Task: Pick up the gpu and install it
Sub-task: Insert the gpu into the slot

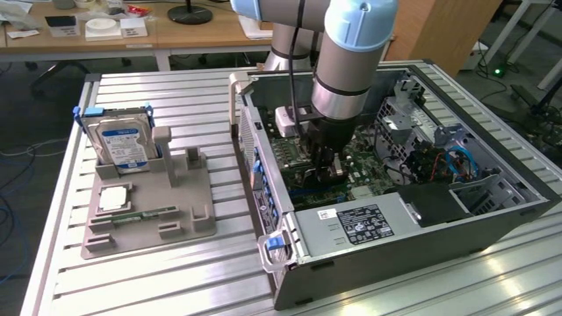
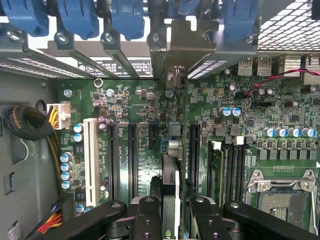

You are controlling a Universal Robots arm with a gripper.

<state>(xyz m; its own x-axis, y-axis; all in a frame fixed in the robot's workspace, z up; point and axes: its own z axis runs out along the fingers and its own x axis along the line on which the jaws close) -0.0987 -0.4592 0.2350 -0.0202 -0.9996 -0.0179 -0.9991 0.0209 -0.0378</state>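
Observation:
The gpu (image 2: 171, 167) shows edge-on in the wrist view as a thin upright card, its silver end bracket (image 2: 167, 50) reaching toward the case's rear slot openings. My gripper (image 2: 171, 207) is shut on it, one black finger (image 2: 148, 215) on each side. The card hangs over the green motherboard (image 2: 135, 100), between the black expansion slots (image 2: 132, 160). I cannot tell whether its edge touches a slot. In the exterior view my gripper (image 1: 323, 164) is lowered inside the open computer case (image 1: 491, 217), with the gpu (image 1: 333, 176) dark beneath it.
A silver hard drive (image 1: 123, 145) stands on the grey holder (image 1: 149, 210) at the exterior view's left, with a memory stick (image 1: 145, 214) lying there. Inside the case are the power supply (image 1: 351, 227), a cable bundle (image 2: 30, 125), blue latches (image 2: 80, 17) and the CPU socket (image 2: 282, 200).

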